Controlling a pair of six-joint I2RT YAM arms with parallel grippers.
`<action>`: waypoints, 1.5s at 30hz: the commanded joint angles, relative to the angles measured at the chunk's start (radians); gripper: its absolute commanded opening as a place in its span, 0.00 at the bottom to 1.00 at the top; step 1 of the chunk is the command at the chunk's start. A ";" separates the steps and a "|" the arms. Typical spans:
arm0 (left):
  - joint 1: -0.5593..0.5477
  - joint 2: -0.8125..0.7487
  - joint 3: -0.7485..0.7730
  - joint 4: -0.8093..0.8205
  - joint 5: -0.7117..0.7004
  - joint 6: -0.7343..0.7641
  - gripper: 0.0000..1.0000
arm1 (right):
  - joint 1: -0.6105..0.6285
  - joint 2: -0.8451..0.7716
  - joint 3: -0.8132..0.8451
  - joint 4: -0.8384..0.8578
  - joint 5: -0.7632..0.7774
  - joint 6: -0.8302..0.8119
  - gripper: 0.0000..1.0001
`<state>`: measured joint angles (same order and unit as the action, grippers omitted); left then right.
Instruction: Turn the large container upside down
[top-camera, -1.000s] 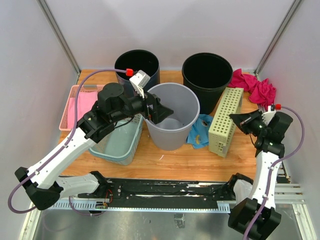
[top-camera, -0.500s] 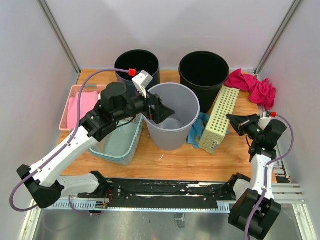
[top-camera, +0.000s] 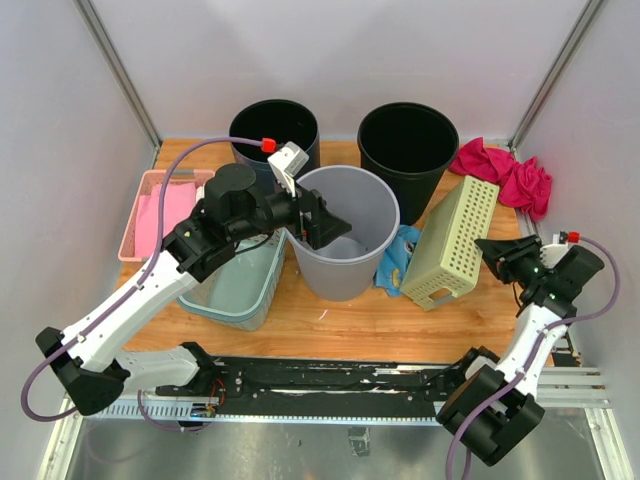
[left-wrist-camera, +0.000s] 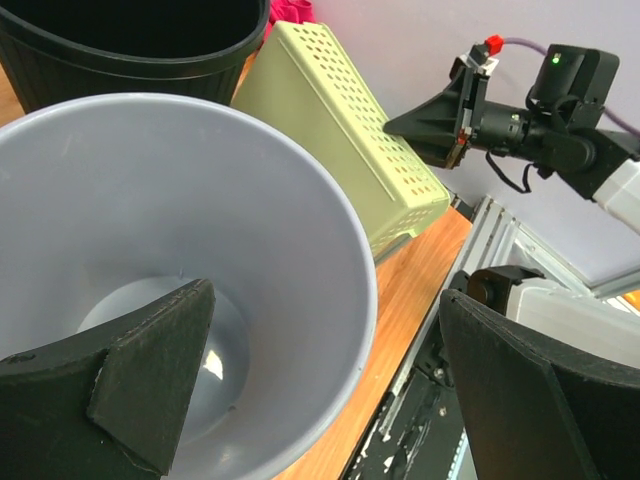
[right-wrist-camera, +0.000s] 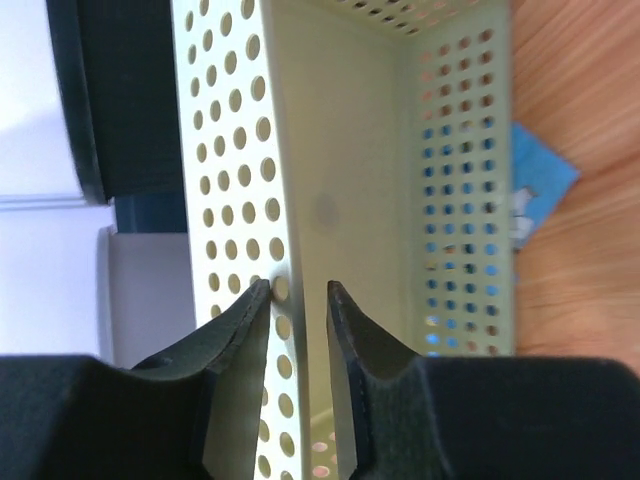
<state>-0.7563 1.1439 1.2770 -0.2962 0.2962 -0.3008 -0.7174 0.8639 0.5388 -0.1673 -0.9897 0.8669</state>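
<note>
Now | left fingers (left-wrist-camera: 150, 400) wide, above mouth of grey bin (left-wrist-camera: 330, 230) | right fingers (right-wrist-camera: 235, 350) narrowly parted, by basket (right-wrist-camera: 440, 150)

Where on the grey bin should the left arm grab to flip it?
Pinch the thin rim of the grey bin on its left side, coming down from above. It stands upright with its mouth open, and the left gripper, jaws open, hovers above the mouth.
</note>
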 joint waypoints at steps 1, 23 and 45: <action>-0.009 0.007 0.035 -0.011 0.032 -0.007 0.99 | -0.034 0.026 0.044 -0.400 0.307 -0.318 0.29; -0.009 -0.024 0.018 -0.032 -0.041 -0.018 0.99 | 0.266 -0.104 0.272 -0.438 0.531 -0.415 0.53; -0.009 -0.182 -0.004 -0.128 -0.397 -0.111 0.99 | 0.802 0.490 0.367 -0.375 0.921 -0.442 0.51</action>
<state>-0.7563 0.9527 1.2770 -0.4084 -0.0780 -0.4141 0.1596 1.3918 0.9226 -0.4232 -0.2176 0.4820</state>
